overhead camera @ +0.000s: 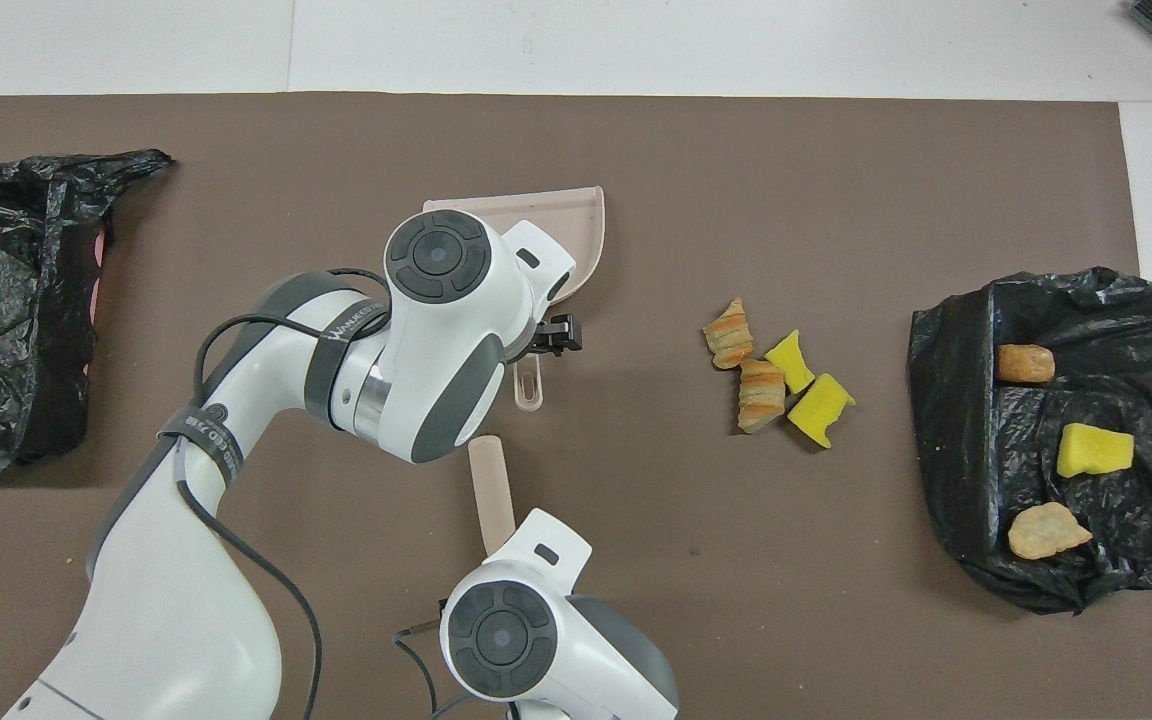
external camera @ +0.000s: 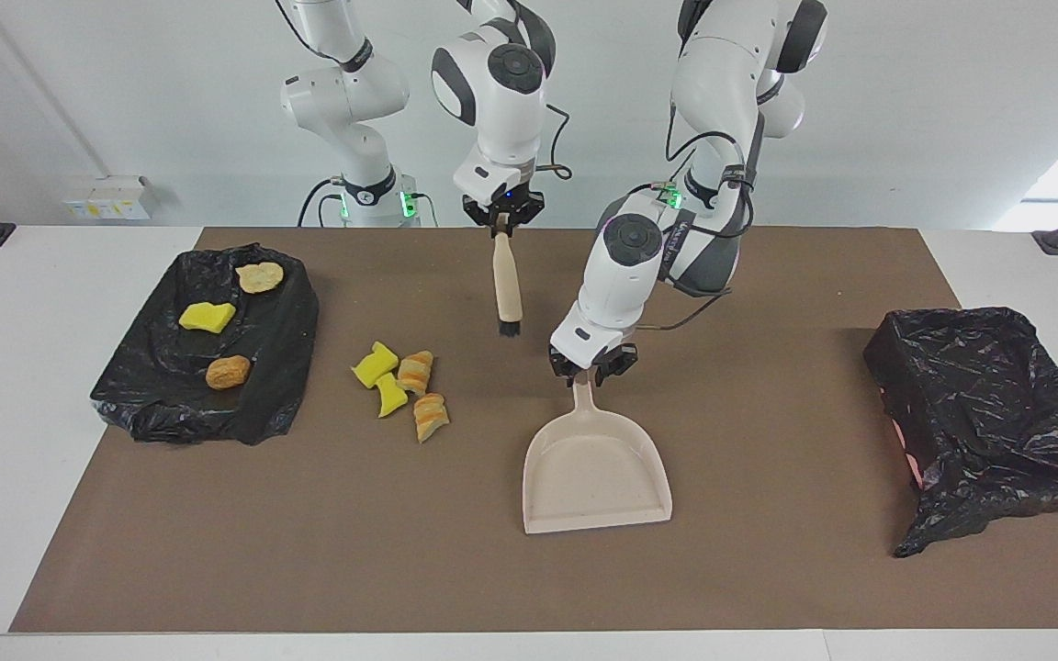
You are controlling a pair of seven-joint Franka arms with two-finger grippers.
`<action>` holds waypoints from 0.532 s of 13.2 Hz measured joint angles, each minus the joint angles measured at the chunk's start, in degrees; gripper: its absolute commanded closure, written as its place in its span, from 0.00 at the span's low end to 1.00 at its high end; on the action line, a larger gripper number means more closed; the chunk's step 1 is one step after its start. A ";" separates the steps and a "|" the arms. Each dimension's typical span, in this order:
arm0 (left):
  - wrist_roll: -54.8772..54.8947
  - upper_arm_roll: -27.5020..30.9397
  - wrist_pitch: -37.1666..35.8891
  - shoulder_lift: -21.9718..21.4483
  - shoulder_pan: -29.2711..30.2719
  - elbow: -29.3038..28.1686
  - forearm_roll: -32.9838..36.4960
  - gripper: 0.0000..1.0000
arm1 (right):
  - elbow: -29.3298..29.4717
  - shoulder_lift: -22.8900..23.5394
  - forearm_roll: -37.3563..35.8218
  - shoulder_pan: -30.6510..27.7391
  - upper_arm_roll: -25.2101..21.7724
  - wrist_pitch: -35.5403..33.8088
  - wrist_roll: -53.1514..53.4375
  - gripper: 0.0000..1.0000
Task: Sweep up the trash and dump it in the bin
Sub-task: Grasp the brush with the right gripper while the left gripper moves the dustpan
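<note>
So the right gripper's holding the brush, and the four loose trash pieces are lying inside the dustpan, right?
Not quite. The right gripper does hold the brush, but the four loose trash pieces lie on the mat beside the dustpan, whose tray is empty, as the facing view shows.

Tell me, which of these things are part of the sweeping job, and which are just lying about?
Part of the job:
- brush, held by the right gripper
- dustpan, left gripper at its handle
- loose trash pieces on the mat
- black-lined bins

Just lying about:
- small white box near the wall
</note>
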 measured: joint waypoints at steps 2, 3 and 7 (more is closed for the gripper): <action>-0.02 0.07 -0.08 -0.01 -0.06 -0.11 0.01 1.00 | -0.34 -1.40 -0.01 -4.58 -0.12 -1.96 -3.91 1.00; -0.02 0.28 -0.05 -0.01 -0.03 -0.09 0.02 1.00 | -0.43 -1.87 -0.19 -7.48 -0.21 -2.29 -6.38 1.00; 5.71 2.11 0.02 -0.61 1.36 0.37 2.16 1.00 | -0.60 -2.04 -7.96 -15.63 -0.61 -0.80 -13.79 1.00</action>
